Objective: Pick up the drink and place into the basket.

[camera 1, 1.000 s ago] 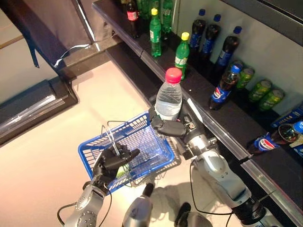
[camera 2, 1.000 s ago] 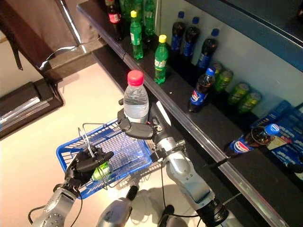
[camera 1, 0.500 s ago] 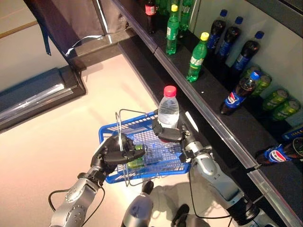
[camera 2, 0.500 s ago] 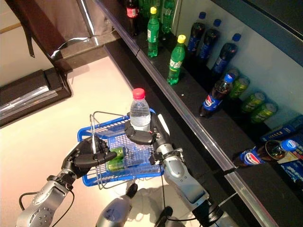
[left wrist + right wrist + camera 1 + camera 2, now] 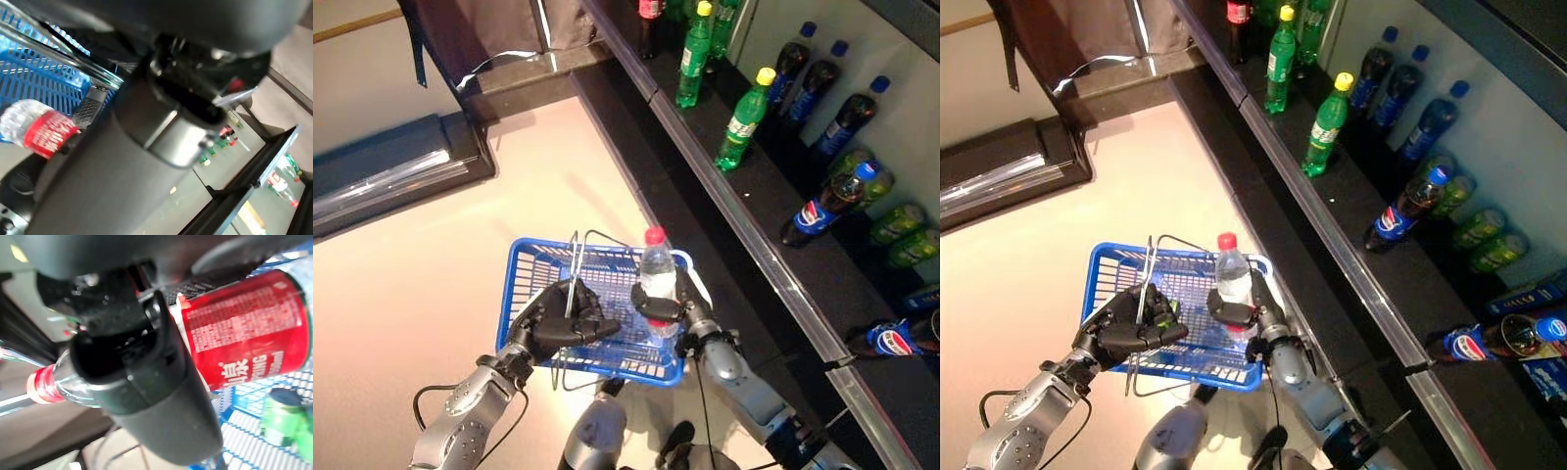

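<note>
Water bottle (image 5: 657, 284) upright over blue basket (image 5: 533, 269)
Right hand (image 5: 668, 309) grips it (red cap up); left hand (image 5: 560, 321) clutches wire handles (image 5: 576, 264).

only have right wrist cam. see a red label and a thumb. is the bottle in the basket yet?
Observer: The water bottle is held upright over the blue basket, near its shelf-side wall.
Operator: right hand let go?
Observer: No, the right hand is curled round the bottle's lower half.
Operator: who's holding the basket?
Observer: The left hand grips its wire handles from the near side.
Operator: anything in it?
Observer: A green bottle lies on the basket floor.
</note>
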You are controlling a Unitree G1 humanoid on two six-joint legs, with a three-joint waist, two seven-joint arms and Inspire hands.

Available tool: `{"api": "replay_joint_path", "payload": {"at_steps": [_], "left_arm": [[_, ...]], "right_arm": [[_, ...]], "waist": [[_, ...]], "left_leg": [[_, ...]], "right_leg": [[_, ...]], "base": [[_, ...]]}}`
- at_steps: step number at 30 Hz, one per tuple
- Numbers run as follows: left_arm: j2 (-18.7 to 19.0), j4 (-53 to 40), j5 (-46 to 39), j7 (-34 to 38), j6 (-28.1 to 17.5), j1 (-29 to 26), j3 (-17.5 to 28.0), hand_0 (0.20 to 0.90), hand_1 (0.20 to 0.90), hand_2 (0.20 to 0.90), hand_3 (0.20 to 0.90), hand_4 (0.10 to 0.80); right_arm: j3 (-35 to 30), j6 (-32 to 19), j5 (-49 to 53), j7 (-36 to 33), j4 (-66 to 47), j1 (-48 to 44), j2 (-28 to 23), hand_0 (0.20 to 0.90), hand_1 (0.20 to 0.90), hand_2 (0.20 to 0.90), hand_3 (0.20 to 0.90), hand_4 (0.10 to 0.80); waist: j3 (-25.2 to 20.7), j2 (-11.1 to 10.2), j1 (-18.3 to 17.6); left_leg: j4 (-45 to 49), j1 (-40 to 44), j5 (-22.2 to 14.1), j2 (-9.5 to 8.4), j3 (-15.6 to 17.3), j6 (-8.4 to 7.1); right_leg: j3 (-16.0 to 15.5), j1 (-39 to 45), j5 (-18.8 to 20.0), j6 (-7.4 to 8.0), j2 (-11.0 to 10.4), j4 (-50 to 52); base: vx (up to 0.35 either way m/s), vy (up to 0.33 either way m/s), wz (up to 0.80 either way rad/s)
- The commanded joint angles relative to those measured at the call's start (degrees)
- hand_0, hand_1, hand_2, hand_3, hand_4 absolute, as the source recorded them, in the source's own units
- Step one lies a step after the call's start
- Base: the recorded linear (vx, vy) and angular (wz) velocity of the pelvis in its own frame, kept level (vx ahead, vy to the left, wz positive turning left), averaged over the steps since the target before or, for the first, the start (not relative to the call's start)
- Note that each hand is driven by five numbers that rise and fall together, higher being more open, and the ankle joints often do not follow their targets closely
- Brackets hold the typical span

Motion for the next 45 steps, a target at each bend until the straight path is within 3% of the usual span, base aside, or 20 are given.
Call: {"api": "replay_joint_path", "payload": {"at_steps": [1, 15, 25, 30, 45], "left_arm": [[0.9, -20.4, -6.9, -9.4, -9.8, -10.2, 4.5, 0.300, 0.300, 0.300, 0.200, 0.100], [1.2, -21.0, -6.5, -10.8, -8.0, -12.0, 3.4, 0.300, 0.300, 0.300, 0.200, 0.100], [1.8, -20.9, -7.5, -12.9, -6.4, -14.5, 2.2, 0.300, 0.300, 0.300, 0.200, 0.100], [3.2, -24.1, -5.9, -21.1, -7.1, -16.5, 0.5, 0.300, 0.300, 0.300, 0.200, 0.100], [7.4, -24.0, -1.8, -22.0, -2.1, -26.4, -5.0, 0.300, 0.300, 0.300, 0.200, 0.100]], "right_arm": [[2.4, -8.7, -2.8, -1.8, -4.4, -4.9, 3.3, 0.300, 0.300, 0.300, 0.200, 0.100], [4.7, -9.5, -4.8, -2.5, 5.9, -6.2, 6.9, 0.300, 0.300, 0.300, 0.200, 0.100], [6.4, -4.4, -8.4, -3.4, 11.0, -10.0, 8.2, 0.300, 0.300, 0.300, 0.200, 0.100], [4.8, -3.3, -6.0, -5.6, 14.0, -13.4, 9.4, 0.300, 0.300, 0.300, 0.200, 0.100], [4.7, 3.8, 9.0, -5.6, 17.3, -23.5, 11.0, 0.300, 0.300, 0.300, 0.200, 0.100]], "waist": [[-5.2, -1.9, 0.2], [-2.9, -2.7, 2.3], [-0.9, -2.9, 3.7], [0.4, -3.3, 4.6], [-1.0, -5.3, 5.0]], "left_leg": [[4.3, -2.9, 0.6, -4.14, 2.0, 4.75], [4.9, -5.0, 1.0, -4.89, 0.4, 4.66], [6.0, -6.8, 1.2, -5.42, -0.6, 4.60], [6.8, -7.5, 1.0, -5.37, -1.2, 4.44], [7.3, -6.9, 0.3, -4.81, -1.1, 4.55]], "right_leg": [[4.1, 4.5, 7.2, -0.04, -0.9, -6.9], [3.3, 4.5, 8.3, 0.56, -0.7, -8.1], [2.4, 3.9, 8.9, 0.71, -0.9, -8.1], [1.5, 3.8, 9.2, 0.53, -0.9, -7.8], [1.5, 4.3, 9.3, 0.67, -0.6, -7.6]], "base": [[-0.009, -0.059, 0.09], [-0.010, -0.026, 0.05], [0.002, -0.016, 0.03], [0.010, -0.031, 0.06], [0.043, -0.016, 0.00]]}}
